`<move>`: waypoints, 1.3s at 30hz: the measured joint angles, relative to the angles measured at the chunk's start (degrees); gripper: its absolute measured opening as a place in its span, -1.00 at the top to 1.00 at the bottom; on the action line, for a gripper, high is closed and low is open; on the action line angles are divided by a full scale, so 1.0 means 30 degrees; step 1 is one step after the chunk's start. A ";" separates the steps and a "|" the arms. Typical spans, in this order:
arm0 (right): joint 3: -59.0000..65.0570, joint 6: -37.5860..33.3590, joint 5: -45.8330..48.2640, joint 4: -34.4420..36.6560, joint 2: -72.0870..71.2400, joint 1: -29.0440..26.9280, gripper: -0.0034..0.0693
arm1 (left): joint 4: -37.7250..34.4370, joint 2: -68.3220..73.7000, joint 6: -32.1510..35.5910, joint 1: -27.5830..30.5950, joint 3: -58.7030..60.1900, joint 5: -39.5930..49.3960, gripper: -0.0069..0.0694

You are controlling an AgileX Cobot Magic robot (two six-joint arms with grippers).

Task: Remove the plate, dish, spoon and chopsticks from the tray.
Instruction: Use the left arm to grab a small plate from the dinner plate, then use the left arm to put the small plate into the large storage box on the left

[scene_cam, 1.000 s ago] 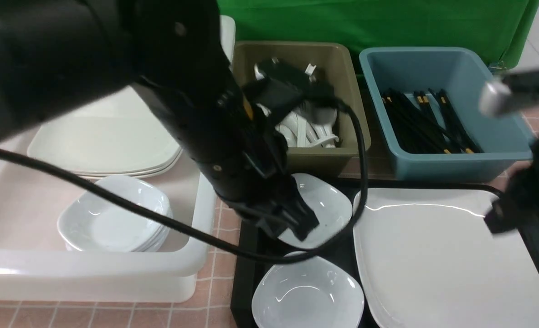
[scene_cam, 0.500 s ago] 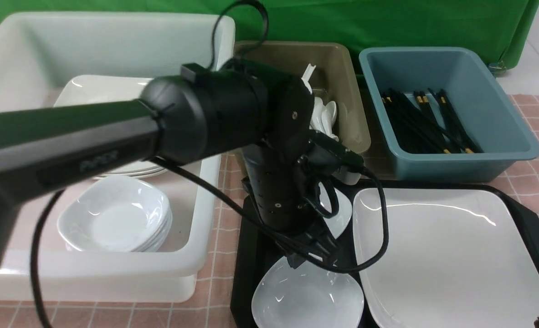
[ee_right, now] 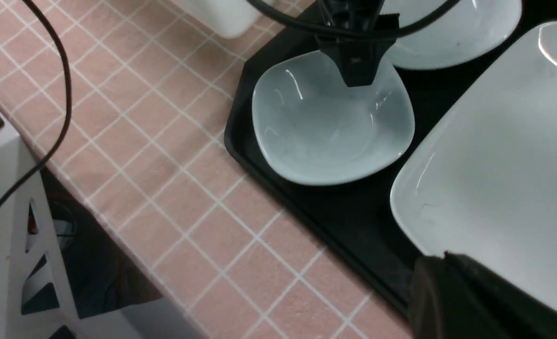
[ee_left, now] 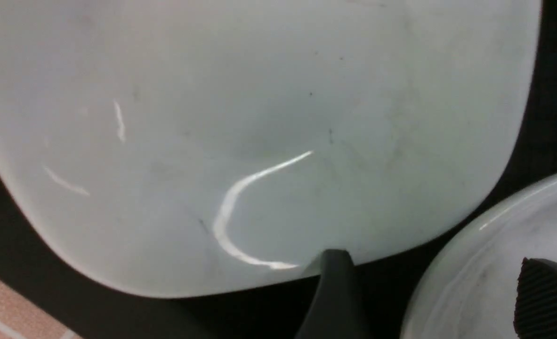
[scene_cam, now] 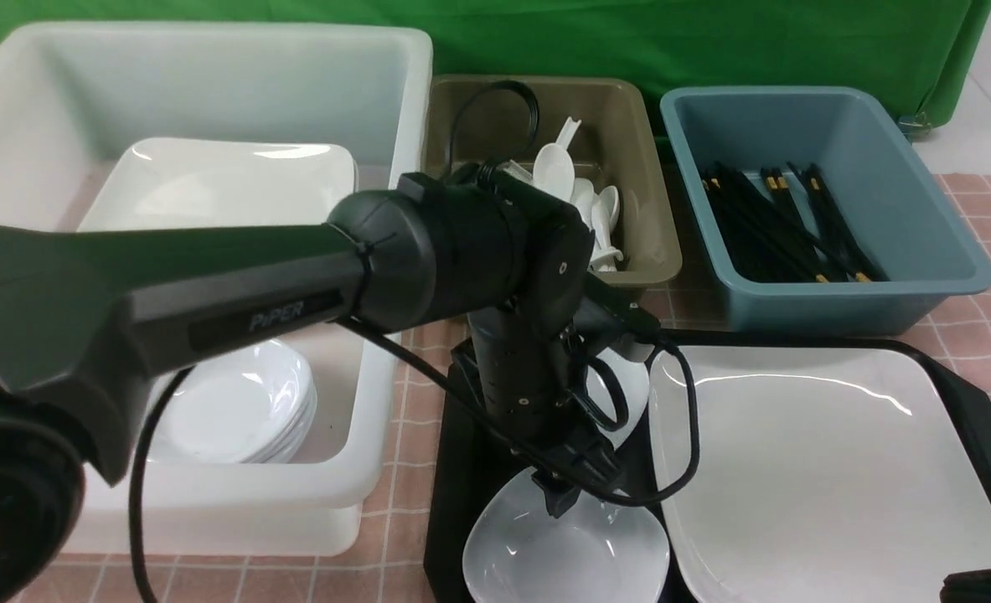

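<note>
The black tray [scene_cam: 453, 469] holds the large white plate [scene_cam: 822, 477] on its right and two small white dishes on its left: a near dish [scene_cam: 545, 561] and a far dish [scene_cam: 629, 381]. My left gripper [scene_cam: 564, 501] is open, pointing down at the near dish's far rim. In the left wrist view [ee_left: 431, 263] one finger is over the gap between the dishes and the other is over a dish's inside. My right gripper [ee_right: 443, 259] looks shut and empty at the plate's [ee_right: 495, 165] near edge. No spoon or chopsticks show on the tray.
A big white tub [scene_cam: 9, 167] on the left holds stacked plates [scene_cam: 219, 180] and stacked dishes [scene_cam: 235, 410]. A tan bin [scene_cam: 646, 167] of white spoons and a blue bin [scene_cam: 922, 218] of black chopsticks stand behind the tray. The table's front edge [ee_right: 118, 202] is near.
My left arm has swung from over the far dish down to the near dish's far rim. My right arm has drawn back out of the front view to its lower right corner.
</note>
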 joint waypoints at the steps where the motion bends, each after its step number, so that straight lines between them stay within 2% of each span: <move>1: 0.0000 0.0000 0.0000 0.0000 0.0000 0.0000 0.82 | -0.0024 0.0136 -0.0078 0.0000 -0.0016 0.0024 -0.40; 7: 0.0000 -0.0175 -0.0106 0.0040 0.0000 0.0000 0.82 | -0.0547 0.0704 -0.0615 0.0000 -0.0016 0.0255 -0.27; 11: 0.0000 -0.0443 -0.0290 0.0040 0.0000 0.0000 0.82 | -0.0829 0.0807 -0.0635 0.0000 -0.0037 0.0529 -0.02; 12: 0.0000 -0.0596 -0.0391 0.0040 0.0000 0.0000 0.82 | -0.0963 0.0807 -0.0635 0.0000 -0.0074 0.0962 0.18; 13: 0.0000 -0.0639 -0.0437 0.0040 0.0000 0.0000 0.82 | -0.0960 0.0807 -0.0635 0.0000 -0.0094 0.1010 0.20; 14: 0.0000 -0.0791 -0.0522 0.0040 0.0000 0.0000 0.82 | -0.1210 0.0715 -0.0635 0.0019 -0.0183 0.1425 0.36; 18: 0.0000 -0.0848 -0.0667 0.0057 0.0000 0.0000 0.82 | -0.1281 0.0397 -0.0635 0.0019 -0.0288 0.2030 0.44; 22: -0.0023 -0.0908 -0.0751 0.0057 0.0000 0.0000 0.82 | -0.1606 -0.0732 -0.0635 0.0019 -0.0445 0.2464 0.67; 29: -0.1697 -0.0949 -0.0404 0.0142 0.0000 0.0000 0.82 | -0.2523 -0.4012 -0.0652 0.0129 -0.0988 0.1996 0.79; 34: -0.3719 -0.1525 -0.0064 0.0992 0.0495 0.0000 0.82 | -0.4927 -0.6534 0.0006 0.1598 -0.1671 0.2853 0.79; 36: -0.4763 -0.1987 0.0326 0.1834 0.1280 0.0000 0.82 | -0.5560 -0.7645 0.0494 0.2979 -0.1827 0.3299 0.79; 39: -0.6952 -0.3501 0.1462 0.4449 0.3656 0.0019 0.82 | -0.5725 -0.9606 0.1125 0.6330 -0.1873 0.4223 0.79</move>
